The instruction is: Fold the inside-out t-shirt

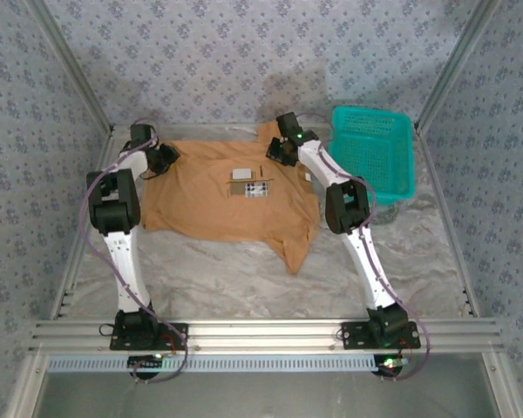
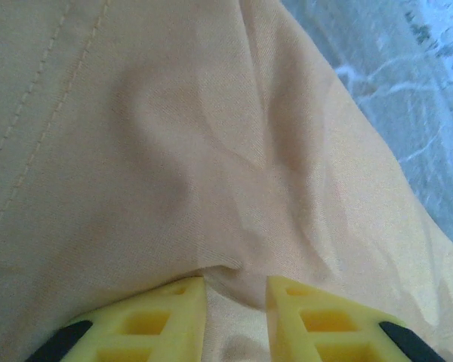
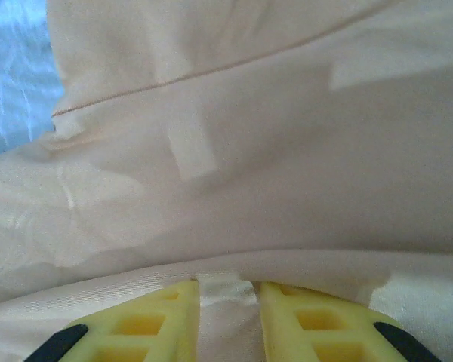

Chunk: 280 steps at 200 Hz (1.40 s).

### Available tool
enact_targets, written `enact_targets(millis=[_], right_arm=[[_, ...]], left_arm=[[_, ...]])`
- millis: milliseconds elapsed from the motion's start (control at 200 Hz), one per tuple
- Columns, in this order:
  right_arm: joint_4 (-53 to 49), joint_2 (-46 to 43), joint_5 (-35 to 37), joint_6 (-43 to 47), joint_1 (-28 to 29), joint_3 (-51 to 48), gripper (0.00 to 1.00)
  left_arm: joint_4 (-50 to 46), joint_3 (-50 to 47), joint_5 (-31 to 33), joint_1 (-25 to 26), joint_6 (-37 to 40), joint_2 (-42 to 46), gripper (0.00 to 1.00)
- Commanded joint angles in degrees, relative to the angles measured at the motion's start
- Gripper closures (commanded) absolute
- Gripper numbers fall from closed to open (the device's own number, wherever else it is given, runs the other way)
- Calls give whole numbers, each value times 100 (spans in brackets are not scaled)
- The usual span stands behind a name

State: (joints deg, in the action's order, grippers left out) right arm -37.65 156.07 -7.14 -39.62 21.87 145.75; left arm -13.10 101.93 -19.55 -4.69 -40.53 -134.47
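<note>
The shirt (image 1: 227, 205) lies spread and rumpled across the far half of the bench (image 1: 244, 283), label (image 1: 251, 185) up. It is light, limp cloth that will likely sag and crease between holds, so it is best taken at edges or corners, both sides together. The left end effector (image 1: 161, 159) and right end effector (image 1: 279, 150) are each part open over the cloth near its far edge, but the arms cover those corners, so which seam or sleeve each is over is unclear.
</note>
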Motion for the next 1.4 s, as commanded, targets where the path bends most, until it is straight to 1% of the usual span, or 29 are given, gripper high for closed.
enact_targets(millis=[0, 85, 115, 150, 245, 315, 355, 395, 465, 510, 565, 615, 670, 750, 835, 979, 1074, 1119, 1164, 1229, 1234, 1274, 1334, 1394], right_arm=[[-367, 37, -298, -4, -122, 419, 69], [-524, -435, -471, 250, -73, 345, 67], [-648, -704, -452, 305, -15, 184, 65], [-744, -1110, -367, 647, 89, -180, 64], [-680, -2448, -109, 1184, 409, -1824, 61], [-470, -3443, 140, 1511, 676, -3320, 61], [-428, -3952, 396, 1661, 844, -4111, 62], [-400, -4430, 655, 1795, 1028, -4820, 67], [-336, -5156, 991, 1929, 1373, -5901, 71], [-335, -5510, 1064, 1987, 1632, -6425, 74], [-378, -5802, 1278, 1996, 1977, -6899, 73], [-456, -5941, 1604, 1944, 2300, -7205, 70], [-525, -5999, 2000, 1743, 2559, -7445, 67], [-421, -5958, 2138, 1599, 2710, -7677, 63], [-370, -5792, 2384, 1538, 2831, -7693, 58], [-357, -5382, 2497, 1520, 2909, -7617, 57], [-461, -5127, 2639, 1523, 2915, -7554, 58], [-507, -5047, 2685, 1526, 2920, -7553, 61], [-520, -5001, 2732, 1522, 2910, -7562, 67], [-559, -5002, 2770, 1529, 2919, -7563, 89], [-559, -5002, 2770, 1529, 2919, -7563, 89], [-627, -5069, 2779, 1534, 2928, -7525, 100], [-768, -5268, 2747, 1590, 2978, -7462, 100], [-875, -5580, 2423, 1716, 3007, -7451, 100]], left_arm=[[-324, 198, -109, -105, 113, -41, 74], [-166, -146, -66, -112, 254, 576, 75], [-126, -387, -17, -107, 318, 910, 75], [-68, -733, 52, -109, 376, 1331, 75], [-85, -1771, 288, -74, 505, 2546, 75], [-166, -2607, 349, -47, 515, 3402, 75], [-191, -3070, 260, -24, 517, 3803, 74], [-224, -3498, 127, 18, 519, 4135, 74], [-129, -4227, -71, 120, 512, 4568, 71], [-7, -4676, -153, 172, 486, 4755, 71], [243, -5136, -244, 164, 443, 4870, 71], [276, -5399, -205, 136, 478, 4874, 71], [247, -5569, -204, 80, 518, 4841, 72], [299, -5767, -155, 25, 521, 4859, 72], [324, -5891, -39, -2, 478, 4932, 72], [230, -5922, 47, -22, 511, 5018, 72], [170, -5921, 100, -32, 538, 5068, 73], [161, -5930, 135, -39, 530, 5093, 73], [160, -5934, 170, -39, 537, 5097, 72], [133, -5930, 243, -70, 540, 5034, 72], [128, -5930, 247, -77, 539, 5027, 73], [118, -5913, 272, -109, 533, 4967, 72], [113, -5896, 312, -175, 529, 4877, 72], [87, -5874, 361, -221, 547, 4794, 73]])
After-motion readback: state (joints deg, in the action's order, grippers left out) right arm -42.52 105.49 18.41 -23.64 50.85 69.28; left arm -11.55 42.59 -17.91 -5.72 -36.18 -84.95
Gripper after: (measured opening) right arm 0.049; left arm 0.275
